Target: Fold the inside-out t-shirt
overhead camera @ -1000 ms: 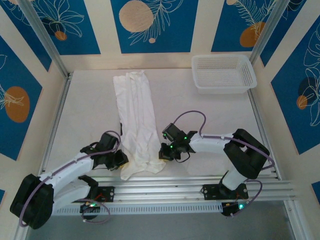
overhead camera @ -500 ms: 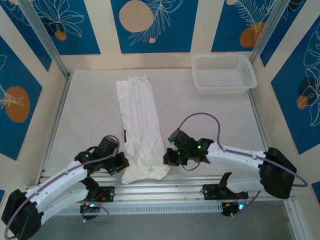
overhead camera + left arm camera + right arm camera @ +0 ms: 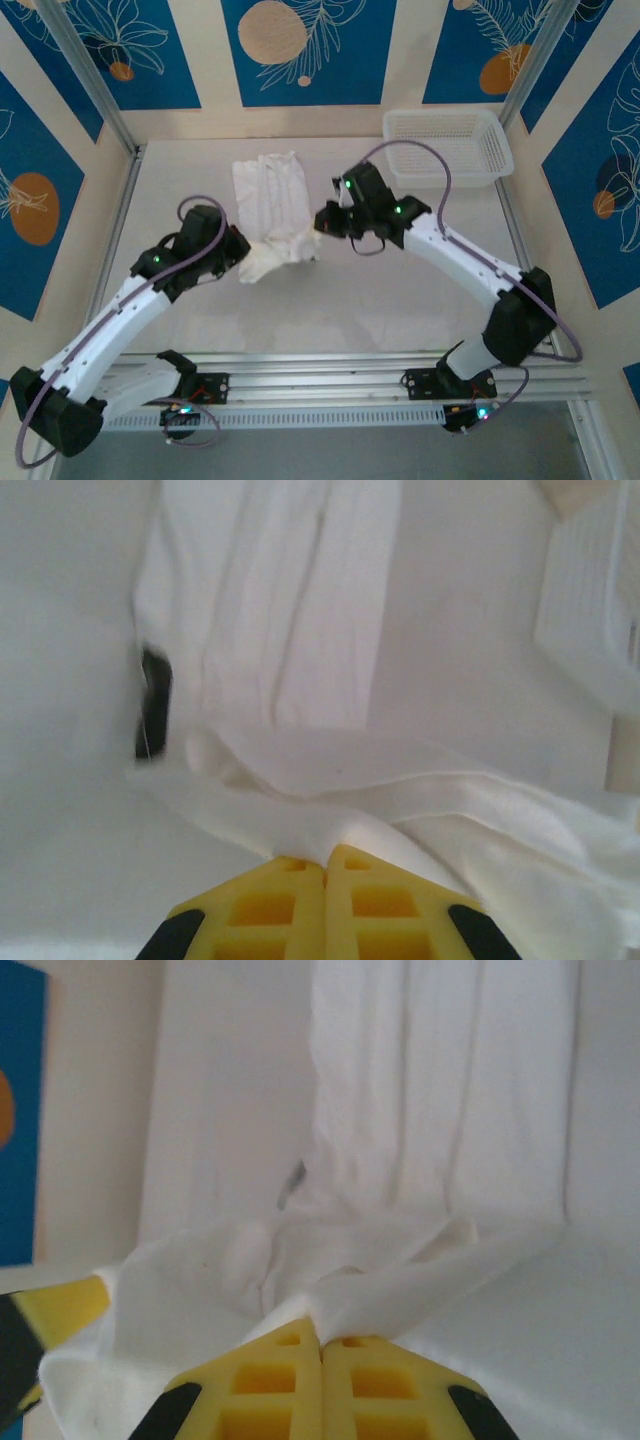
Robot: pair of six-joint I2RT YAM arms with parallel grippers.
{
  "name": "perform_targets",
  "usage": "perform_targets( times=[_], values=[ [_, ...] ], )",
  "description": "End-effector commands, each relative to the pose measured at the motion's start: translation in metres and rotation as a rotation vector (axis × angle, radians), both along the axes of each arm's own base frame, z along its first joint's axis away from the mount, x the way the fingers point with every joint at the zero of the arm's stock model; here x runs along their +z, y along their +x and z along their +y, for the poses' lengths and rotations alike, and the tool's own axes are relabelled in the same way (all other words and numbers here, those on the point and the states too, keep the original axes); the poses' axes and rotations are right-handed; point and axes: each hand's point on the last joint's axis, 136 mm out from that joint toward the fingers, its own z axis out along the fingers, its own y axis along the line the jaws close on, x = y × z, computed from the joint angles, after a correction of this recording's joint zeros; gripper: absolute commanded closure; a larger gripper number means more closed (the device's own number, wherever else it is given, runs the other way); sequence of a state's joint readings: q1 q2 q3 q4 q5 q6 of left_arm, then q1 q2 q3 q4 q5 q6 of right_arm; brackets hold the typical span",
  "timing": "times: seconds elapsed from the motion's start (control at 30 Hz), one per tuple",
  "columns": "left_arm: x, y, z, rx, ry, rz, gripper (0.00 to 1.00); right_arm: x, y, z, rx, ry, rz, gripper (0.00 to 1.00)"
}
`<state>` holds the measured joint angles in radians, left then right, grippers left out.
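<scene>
The inside-out t-shirt (image 3: 272, 195), white and folded into a long strip, lies on the table at the back centre. Its near end is lifted and carried back over the rest. My left gripper (image 3: 243, 256) is shut on the near-left corner of the cloth (image 3: 330, 825). My right gripper (image 3: 320, 222) is shut on the near-right corner (image 3: 400, 1285). In both wrist views the yellow fingers (image 3: 285, 900) (image 3: 285, 1385) press together with white cloth pinched at their tips. The flat part of the shirt (image 3: 285, 610) (image 3: 450, 1080) stretches away beyond the raised fold.
A white mesh basket (image 3: 446, 146) stands at the back right, just behind the right arm's cable. The table's metal rail (image 3: 330, 362) runs along the near edge. A small dark mark (image 3: 153, 702) shows on the shirt's left edge.
Both grippers, shut on the shirt's near corners, have risen from the near edge and travelled toward the back. The near half of the shirt has come up and doubled over the far half.
</scene>
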<state>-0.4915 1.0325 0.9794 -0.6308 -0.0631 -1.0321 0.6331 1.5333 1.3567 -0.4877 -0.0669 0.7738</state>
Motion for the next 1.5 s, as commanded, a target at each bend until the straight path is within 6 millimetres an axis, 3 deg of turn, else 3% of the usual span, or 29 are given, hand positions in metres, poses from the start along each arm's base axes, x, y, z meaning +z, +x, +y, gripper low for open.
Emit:
perform_targets(
  times=[0.0, 0.1, 0.2, 0.33, 0.4, 0.43, 0.5, 0.53, 0.6, 0.7, 0.77, 0.87, 1.0, 1.13, 1.23, 1.33, 1.47],
  values=[
    [0.016, 0.055, 0.033, 0.130, 0.055, -0.120, 1.00, 0.015, 0.047, 0.012, 0.059, 0.009, -0.073, 1.00],
    [0.021, 0.105, 0.050, 0.198, 0.043, -0.157, 1.00, 0.021, 0.102, 0.023, 0.047, 0.046, -0.076, 1.00],
    [0.015, 0.151, 0.064, 0.235, 0.090, -0.157, 1.00, 0.009, 0.148, 0.032, 0.033, 0.063, -0.049, 1.00],
    [-0.016, 0.214, 0.068, 0.225, 0.078, -0.107, 1.00, -0.020, 0.197, 0.042, 0.030, 0.077, -0.023, 0.95],
    [-0.034, 0.244, 0.062, 0.193, 0.043, -0.102, 1.00, -0.037, 0.218, 0.038, 0.004, 0.078, -0.009, 0.90],
    [-0.043, 0.261, 0.060, 0.182, 0.028, -0.104, 1.00, -0.044, 0.229, 0.038, 0.001, 0.094, -0.017, 0.84],
    [-0.060, 0.286, 0.063, 0.186, 0.016, -0.096, 0.95, -0.052, 0.245, 0.037, 0.008, 0.134, -0.036, 0.60],
    [-0.068, 0.296, 0.069, 0.209, 0.009, -0.088, 0.88, -0.052, 0.252, 0.038, 0.034, 0.160, -0.059, 0.39],
    [-0.072, 0.316, 0.079, 0.237, -0.015, -0.133, 0.72, -0.046, 0.261, 0.034, 0.058, 0.182, -0.093, 0.18],
    [-0.063, 0.339, 0.091, 0.251, -0.027, -0.195, 0.53, -0.024, 0.268, 0.018, 0.074, 0.215, -0.138, 0.14],
    [-0.049, 0.347, 0.091, 0.212, -0.024, -0.212, 0.48, -0.004, 0.269, 0.002, 0.058, 0.233, -0.146, 0.14],
    [-0.021, 0.333, 0.091, 0.170, -0.029, -0.236, 0.46, 0.011, 0.252, -0.015, 0.056, 0.208, -0.117, 0.14],
    [-0.020, 0.267, 0.088, 0.164, -0.045, -0.199, 0.46, -0.028, 0.202, -0.017, 0.056, 0.111, -0.031, 0.15],
    [-0.066, 0.188, 0.078, 0.106, 0.023, -0.056, 0.46, -0.080, 0.150, -0.013, 0.044, 0.041, 0.031, 0.15],
    [-0.099, 0.149, 0.066, 0.029, 0.065, 0.033, 0.45, -0.115, 0.124, -0.005, 0.050, -0.001, 0.088, 0.16],
    [-0.130, 0.131, 0.060, -0.003, 0.077, 0.096, 0.45, -0.143, 0.108, 0.009, 0.066, -0.019, 0.140, 0.16],
    [-0.159, 0.136, 0.032, -0.091, -0.007, 0.130, 0.44, -0.181, 0.103, 0.007, 0.018, -0.087, 0.189, 0.17]
  ],
)
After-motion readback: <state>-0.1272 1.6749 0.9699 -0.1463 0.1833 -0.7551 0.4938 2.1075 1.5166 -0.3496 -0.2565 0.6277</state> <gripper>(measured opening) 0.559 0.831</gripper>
